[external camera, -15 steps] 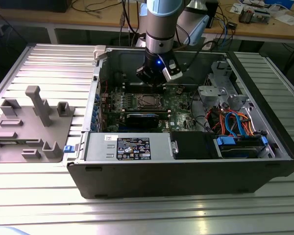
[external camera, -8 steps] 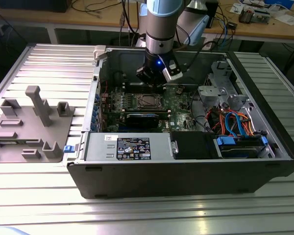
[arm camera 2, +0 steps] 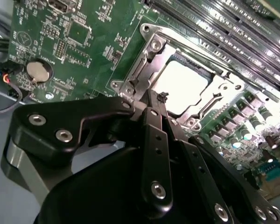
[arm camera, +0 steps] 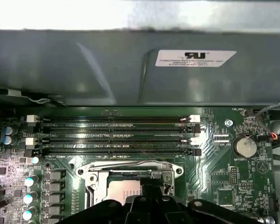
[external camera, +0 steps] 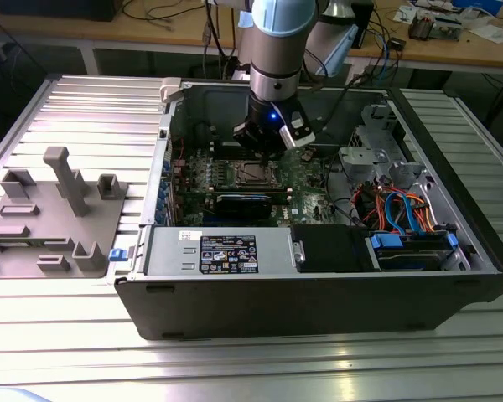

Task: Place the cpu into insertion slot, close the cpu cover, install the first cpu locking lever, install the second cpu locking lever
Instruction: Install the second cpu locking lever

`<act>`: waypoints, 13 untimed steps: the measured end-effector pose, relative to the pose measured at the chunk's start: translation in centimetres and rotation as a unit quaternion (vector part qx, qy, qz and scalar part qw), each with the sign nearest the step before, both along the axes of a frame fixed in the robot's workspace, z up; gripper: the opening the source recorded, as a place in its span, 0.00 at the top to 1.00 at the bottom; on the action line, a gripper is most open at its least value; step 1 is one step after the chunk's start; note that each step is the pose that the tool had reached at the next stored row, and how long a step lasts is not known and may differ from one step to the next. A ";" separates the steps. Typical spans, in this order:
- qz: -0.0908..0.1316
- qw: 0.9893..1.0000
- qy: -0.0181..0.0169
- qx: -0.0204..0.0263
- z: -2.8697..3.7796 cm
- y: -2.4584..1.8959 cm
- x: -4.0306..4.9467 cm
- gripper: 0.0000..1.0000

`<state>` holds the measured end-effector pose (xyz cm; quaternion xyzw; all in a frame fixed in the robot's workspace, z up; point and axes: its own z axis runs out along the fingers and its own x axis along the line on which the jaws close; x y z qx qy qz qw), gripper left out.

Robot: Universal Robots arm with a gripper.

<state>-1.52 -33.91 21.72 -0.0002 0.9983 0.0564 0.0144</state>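
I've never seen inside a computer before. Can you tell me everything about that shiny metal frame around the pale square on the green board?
That is the cpu cover, a thin silvery metal frame with a square window, screws at its corners and glossy highlights. It lies flat over the insertion slot on the green circuit board, beside the long black memory slots. Through its window shows the cpu, pale and dull silver. The black gripper hangs just at the frame's edge; whether it touches is unclear.

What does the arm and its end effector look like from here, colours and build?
In the exterior view the arm is silver-grey metal with a pale blue joint cap, a dark band and a small blue light glowing near the wrist. The end effector is matt black in the second wrist view: jointed plastic links held by round silver screws, narrowing to slim fingers.
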 end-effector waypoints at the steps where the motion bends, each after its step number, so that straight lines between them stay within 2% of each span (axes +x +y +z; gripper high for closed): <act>1: 0.000 1.000 0.000 0.000 0.47 0.00 0.00 0.89; 4: 0.000 1.000 0.000 0.000 1.76 0.00 0.00 0.89; 5: 0.000 1.000 0.000 0.000 2.65 0.00 0.00 0.89; 6: 0.000 1.000 0.000 0.000 3.03 0.00 0.00 0.89; 7: 0.000 1.000 0.000 -0.008 3.05 0.00 0.00 0.89; 8: 0.000 1.000 0.000 -0.021 3.05 0.00 0.00 0.89; 9: 0.000 0.999 0.000 -0.033 3.05 0.00 0.00 0.89; 11: 0.000 0.999 0.000 -0.047 3.04 -0.06 0.01 0.89; 13: 0.000 0.999 0.000 -0.048 3.05 -0.36 0.00 0.89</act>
